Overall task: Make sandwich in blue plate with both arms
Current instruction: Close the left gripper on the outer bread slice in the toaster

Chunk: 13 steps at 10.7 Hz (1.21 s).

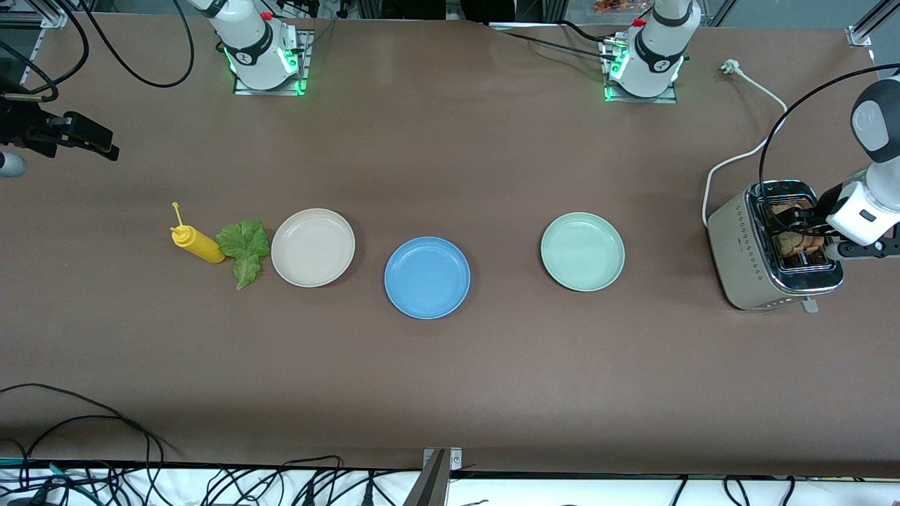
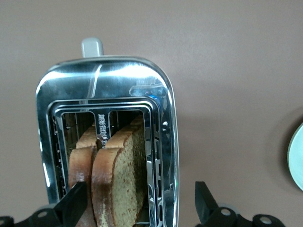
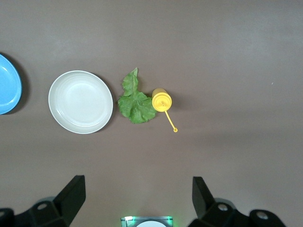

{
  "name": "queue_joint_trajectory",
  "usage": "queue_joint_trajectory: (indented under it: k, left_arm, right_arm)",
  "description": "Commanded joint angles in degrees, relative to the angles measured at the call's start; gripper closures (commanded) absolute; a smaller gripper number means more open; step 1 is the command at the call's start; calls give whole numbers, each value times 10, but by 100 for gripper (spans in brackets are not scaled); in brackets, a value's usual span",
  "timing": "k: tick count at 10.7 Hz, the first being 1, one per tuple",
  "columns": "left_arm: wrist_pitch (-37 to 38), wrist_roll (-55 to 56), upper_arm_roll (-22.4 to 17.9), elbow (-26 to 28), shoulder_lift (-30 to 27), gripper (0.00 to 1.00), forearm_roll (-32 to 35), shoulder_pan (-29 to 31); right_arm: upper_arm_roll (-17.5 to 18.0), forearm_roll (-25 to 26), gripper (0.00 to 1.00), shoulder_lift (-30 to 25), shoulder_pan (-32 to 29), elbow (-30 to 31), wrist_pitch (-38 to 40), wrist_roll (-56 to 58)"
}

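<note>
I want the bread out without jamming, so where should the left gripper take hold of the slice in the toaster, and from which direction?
Grip the bread slice by its top crust edge, which stands upright above the toaster slot. Probably come straight down with the open left gripper, one finger on each flat face, then lift vertically.

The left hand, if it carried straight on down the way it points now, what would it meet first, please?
Probably the bread slices standing in the toaster: the open left hand hangs right over the slots, though how high above them is hard to judge.
</note>
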<state>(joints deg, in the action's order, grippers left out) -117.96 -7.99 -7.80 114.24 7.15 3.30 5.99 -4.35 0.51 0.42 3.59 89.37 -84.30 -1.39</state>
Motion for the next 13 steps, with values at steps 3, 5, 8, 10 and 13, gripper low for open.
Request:
queue_joint_trajectory:
  k: [3,5,8,10,13]
  left_arm:
    - [-9,-5,2,19,-4,0,2,3]
    - [-9,-8,2,26,-4,0,2,4]
    - [-20,-25,2,27,2,0,2,10]
    - [-29,-72,2,24,2,0,2,24]
    - [-29,-79,2,25,6,0,1,31]
  right_arm:
    - [-1,-6,0,2,1,-10,12,8]
    - [-1,-6,0,2,1,-10,12,8]
    - [-1,-7,0,2,1,-10,12,8]
    - [-1,-7,0,2,1,-10,12,8]
    - [-1,-7,0,2,1,-10,12,7]
